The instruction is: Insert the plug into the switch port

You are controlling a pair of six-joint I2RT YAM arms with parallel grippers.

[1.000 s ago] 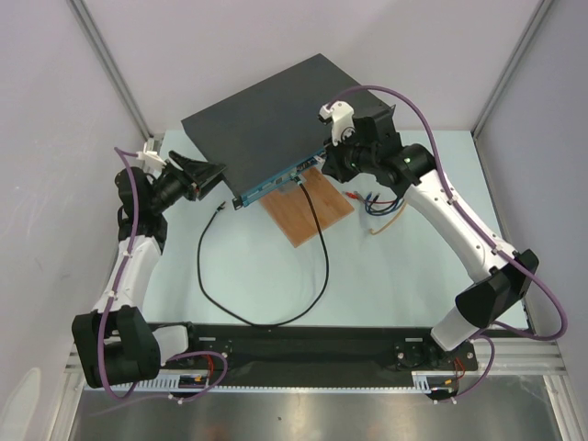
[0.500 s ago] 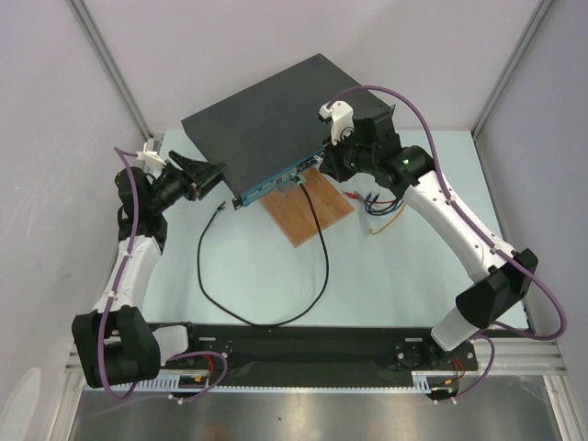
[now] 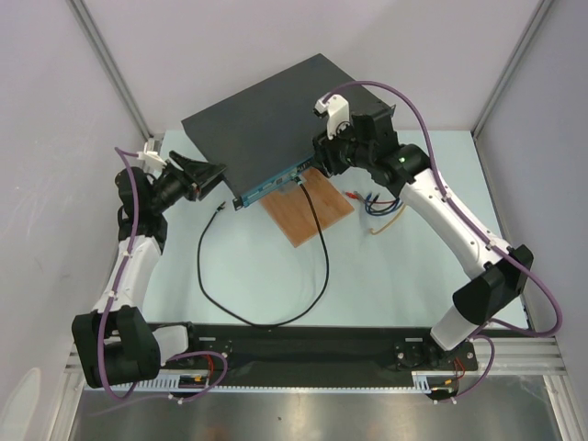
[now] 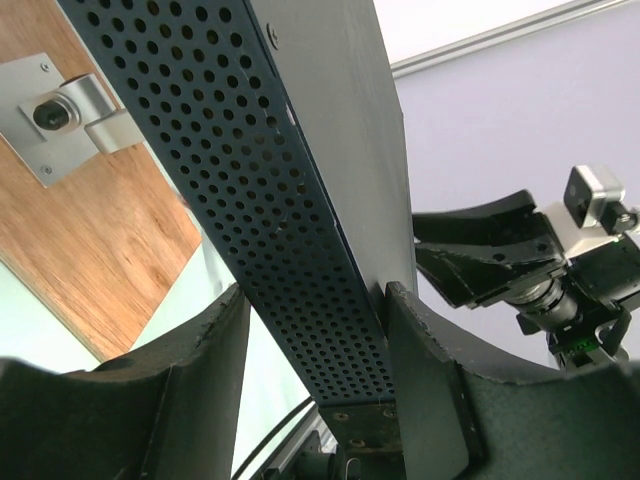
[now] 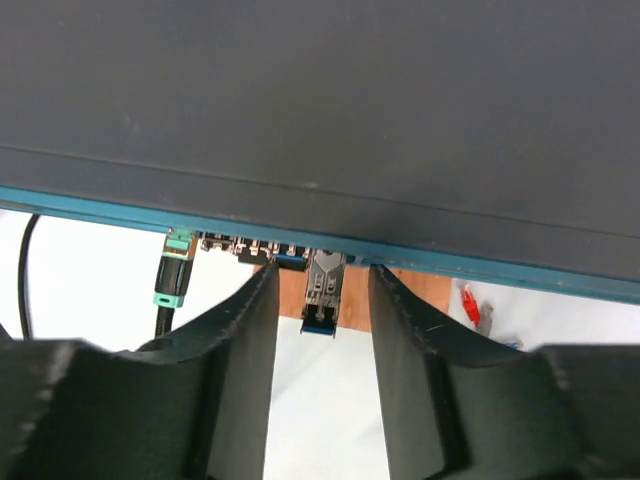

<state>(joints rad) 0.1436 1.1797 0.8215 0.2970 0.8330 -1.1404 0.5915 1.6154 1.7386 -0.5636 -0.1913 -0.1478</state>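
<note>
Overhead view, two wrist close-ups, switch [image 3: 266, 119] shared

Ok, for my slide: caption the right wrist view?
Right gripper, jaws open, flanks the silver plug seated in the switch.

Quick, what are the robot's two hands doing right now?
Left gripper: closed on the switch.
Right gripper: open around the plug, not touching.

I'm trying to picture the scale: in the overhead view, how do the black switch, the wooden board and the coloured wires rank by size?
Largest: switch.
Next: wooden board, though its far corner seems hidden under the switch.
Smallest: coloured wires.
The switch is held nearer the camera, but the order looks safe.
</note>
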